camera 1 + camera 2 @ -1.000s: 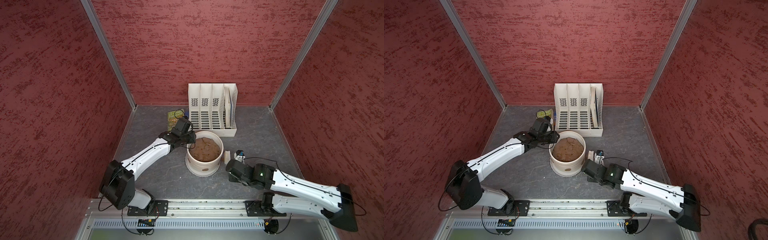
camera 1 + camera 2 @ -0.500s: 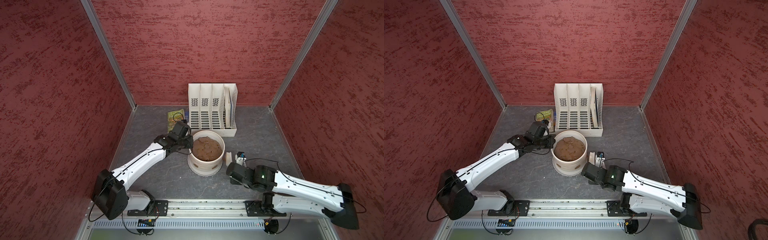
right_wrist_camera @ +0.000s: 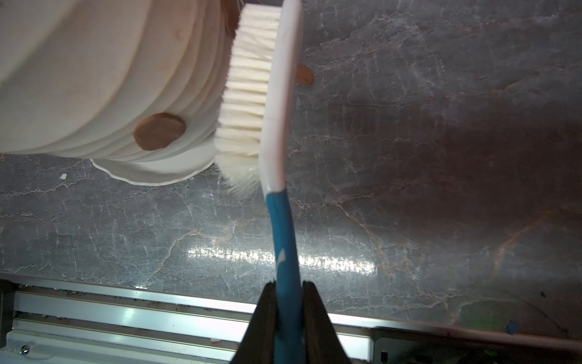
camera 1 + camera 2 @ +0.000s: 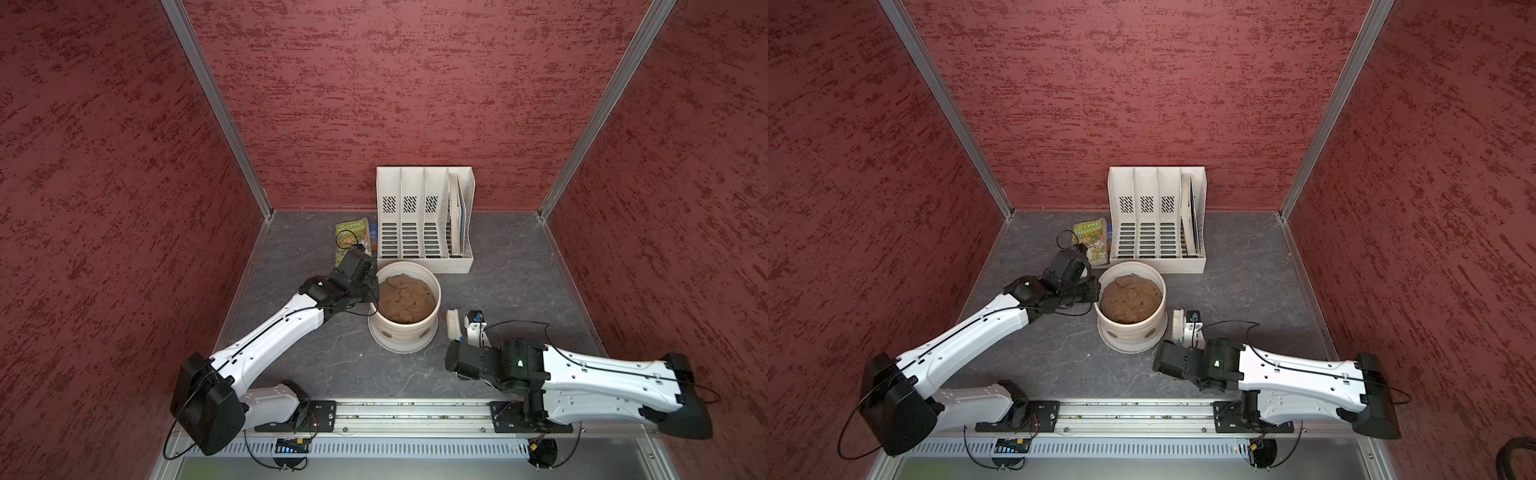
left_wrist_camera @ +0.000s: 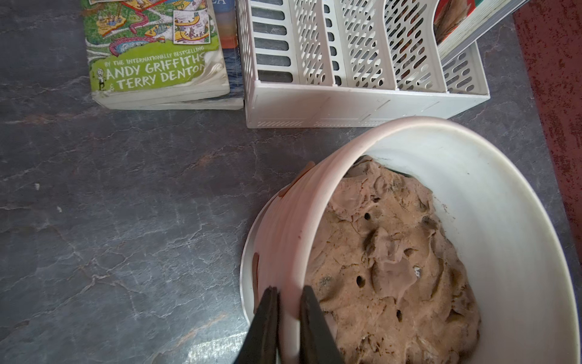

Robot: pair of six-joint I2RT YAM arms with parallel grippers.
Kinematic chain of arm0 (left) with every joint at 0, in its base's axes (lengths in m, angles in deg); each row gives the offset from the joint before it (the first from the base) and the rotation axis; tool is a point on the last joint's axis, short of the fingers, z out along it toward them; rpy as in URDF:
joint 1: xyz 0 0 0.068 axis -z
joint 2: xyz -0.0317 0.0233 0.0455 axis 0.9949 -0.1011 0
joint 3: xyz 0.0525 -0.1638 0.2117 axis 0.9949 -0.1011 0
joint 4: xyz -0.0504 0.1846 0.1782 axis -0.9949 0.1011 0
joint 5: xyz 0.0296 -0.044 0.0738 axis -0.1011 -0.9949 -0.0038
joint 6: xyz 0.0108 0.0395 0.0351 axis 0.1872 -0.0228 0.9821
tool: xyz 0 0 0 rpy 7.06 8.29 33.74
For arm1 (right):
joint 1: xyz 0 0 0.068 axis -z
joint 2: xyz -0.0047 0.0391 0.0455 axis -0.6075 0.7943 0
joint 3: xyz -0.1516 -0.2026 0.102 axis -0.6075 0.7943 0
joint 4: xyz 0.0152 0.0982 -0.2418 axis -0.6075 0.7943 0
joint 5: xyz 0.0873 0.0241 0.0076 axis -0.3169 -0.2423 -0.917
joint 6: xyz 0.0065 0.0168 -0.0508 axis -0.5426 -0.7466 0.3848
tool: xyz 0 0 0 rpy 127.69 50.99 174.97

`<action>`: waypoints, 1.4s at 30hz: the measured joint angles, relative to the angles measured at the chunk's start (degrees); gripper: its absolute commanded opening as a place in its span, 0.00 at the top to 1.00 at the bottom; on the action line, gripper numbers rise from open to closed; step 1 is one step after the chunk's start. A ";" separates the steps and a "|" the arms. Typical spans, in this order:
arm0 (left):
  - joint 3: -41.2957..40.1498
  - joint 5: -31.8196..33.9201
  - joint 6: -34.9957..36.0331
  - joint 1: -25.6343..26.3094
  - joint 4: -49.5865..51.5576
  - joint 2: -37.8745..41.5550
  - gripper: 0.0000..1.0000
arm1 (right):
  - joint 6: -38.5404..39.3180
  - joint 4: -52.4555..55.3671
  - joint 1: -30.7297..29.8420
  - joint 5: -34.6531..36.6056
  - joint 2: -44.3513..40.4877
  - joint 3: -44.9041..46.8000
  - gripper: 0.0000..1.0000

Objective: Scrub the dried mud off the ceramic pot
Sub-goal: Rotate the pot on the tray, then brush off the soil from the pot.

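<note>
– Ceramic pot (image 4: 400, 334): where is it, and who has it?
– Just below centre in both top views, upright on the grey bench (image 4: 332, 365). The left arm reaches in from the lower left, sharply bent at the elbow. The left pincer (image 5: 288, 296) is clamped over the rim, one finger inside and one outside.
– And the right?
– Folded low at lower right. The right pincer (image 3: 288, 291) grips the blue handle of a brush (image 3: 278, 94), whose bristles face the ribbed wall, touching or nearly.
– Its look?
– Cream, with brown soil (image 5: 393, 268) inside and dried mud (image 3: 159, 130) ovals on the wall
</note>
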State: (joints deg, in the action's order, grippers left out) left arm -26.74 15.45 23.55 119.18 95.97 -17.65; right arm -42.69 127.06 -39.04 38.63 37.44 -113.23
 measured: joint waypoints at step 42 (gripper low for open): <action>0.24 -2.80 11.32 0.07 -0.52 -0.48 1.00 | 15.80 -14.27 20.06 -10.88 7.91 1.75 1.00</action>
State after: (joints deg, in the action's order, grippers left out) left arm -26.50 12.65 34.87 119.24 95.45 -18.14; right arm -26.89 112.79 -18.97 27.74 45.35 -111.48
